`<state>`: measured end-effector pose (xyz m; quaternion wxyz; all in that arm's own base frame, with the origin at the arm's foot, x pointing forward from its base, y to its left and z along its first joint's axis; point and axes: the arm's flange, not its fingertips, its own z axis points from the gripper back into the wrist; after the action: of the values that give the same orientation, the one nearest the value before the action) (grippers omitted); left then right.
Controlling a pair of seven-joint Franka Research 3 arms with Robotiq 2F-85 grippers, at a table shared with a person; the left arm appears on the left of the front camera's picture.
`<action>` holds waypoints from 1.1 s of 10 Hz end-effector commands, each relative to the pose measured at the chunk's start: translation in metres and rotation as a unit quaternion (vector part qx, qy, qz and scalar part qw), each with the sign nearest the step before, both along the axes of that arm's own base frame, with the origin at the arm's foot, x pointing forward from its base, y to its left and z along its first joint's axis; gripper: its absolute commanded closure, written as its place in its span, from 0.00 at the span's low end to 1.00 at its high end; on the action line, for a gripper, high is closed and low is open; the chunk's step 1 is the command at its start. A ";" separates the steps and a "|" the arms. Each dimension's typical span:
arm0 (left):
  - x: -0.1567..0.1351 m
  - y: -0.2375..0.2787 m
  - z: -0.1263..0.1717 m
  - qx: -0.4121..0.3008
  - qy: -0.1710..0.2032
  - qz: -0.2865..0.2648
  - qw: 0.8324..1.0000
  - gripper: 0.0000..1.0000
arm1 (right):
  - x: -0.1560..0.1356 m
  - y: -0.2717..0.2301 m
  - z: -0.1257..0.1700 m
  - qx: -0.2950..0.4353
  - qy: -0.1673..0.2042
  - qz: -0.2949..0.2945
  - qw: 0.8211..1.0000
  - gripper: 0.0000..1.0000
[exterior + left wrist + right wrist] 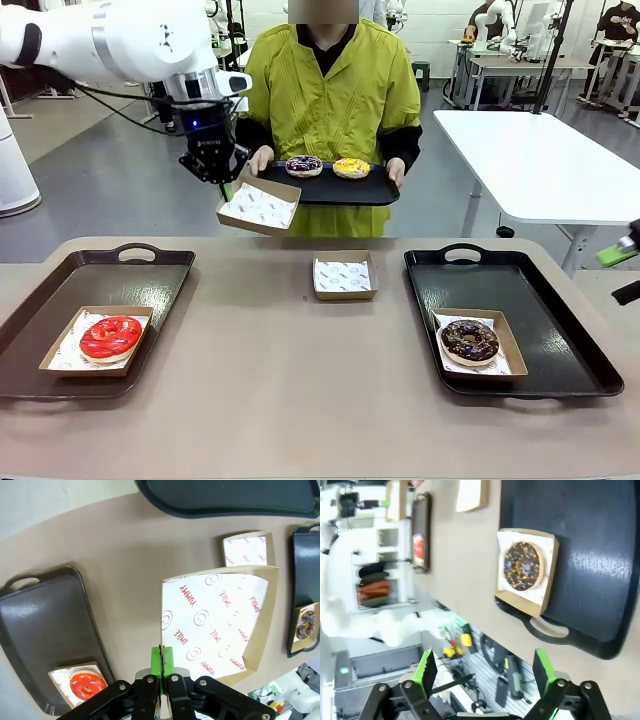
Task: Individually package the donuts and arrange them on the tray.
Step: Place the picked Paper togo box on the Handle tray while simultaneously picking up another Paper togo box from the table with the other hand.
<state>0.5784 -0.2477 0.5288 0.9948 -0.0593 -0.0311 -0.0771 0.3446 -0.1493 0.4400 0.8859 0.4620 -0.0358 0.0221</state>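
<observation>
Left claw, pinched shut on an empty box at upper centre, holds it just left of two donuts on the person's tray.

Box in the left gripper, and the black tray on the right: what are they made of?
Box: apparently brown matte cardboard, folded walls, lined with thin white printed paper. Tray: probably moulded black plastic, semi-gloss, showing soft reflections.

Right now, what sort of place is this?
Probably a robotics lab staged as a donut-packing station: a white worktable on open grey floor behind, hanging tools, and the left claw holding a paper-lined box beside a person's tray of donuts.
</observation>
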 end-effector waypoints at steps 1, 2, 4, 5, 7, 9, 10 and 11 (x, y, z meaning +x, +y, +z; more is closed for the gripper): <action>0.009 -0.013 0.009 0.016 -0.006 -0.002 1.000 1.00 | 0.021 -0.033 -0.017 0.079 -0.004 -0.024 0.997 0.00; 0.012 -0.016 0.015 0.023 -0.010 0.003 1.000 1.00 | 0.018 -0.046 -0.023 0.102 -0.007 -0.039 0.994 0.00; 0.019 -0.023 0.019 0.026 -0.011 0.009 1.000 1.00 | 0.007 -0.067 -0.038 0.129 -0.019 -0.068 0.989 0.00; 0.022 -0.026 0.018 0.029 -0.009 0.011 0.999 1.00 | 0.002 -0.076 -0.048 0.138 -0.015 -0.073 0.988 0.00; 0.029 -0.028 0.013 0.035 0.002 0.019 0.999 1.00 | -0.005 -0.083 -0.058 0.145 -0.015 -0.072 0.987 0.00; 0.017 -0.021 0.012 0.017 -0.009 0.002 1.000 1.00 | -0.009 -0.082 -0.058 0.137 -0.003 -0.084 0.987 0.00; 0.017 -0.021 0.012 0.017 -0.009 0.002 1.000 1.00 | -0.009 -0.082 -0.058 0.137 -0.003 -0.084 0.987 0.00; 0.017 -0.021 0.012 0.017 -0.009 0.002 1.000 1.00 | -0.009 -0.082 -0.058 0.137 -0.003 -0.084 0.987 0.00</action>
<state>0.5993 -0.2704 0.5389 0.9958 -0.0405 -0.0355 -0.0742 0.3356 -0.2311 0.3807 0.8142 0.5726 -0.0818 -0.0501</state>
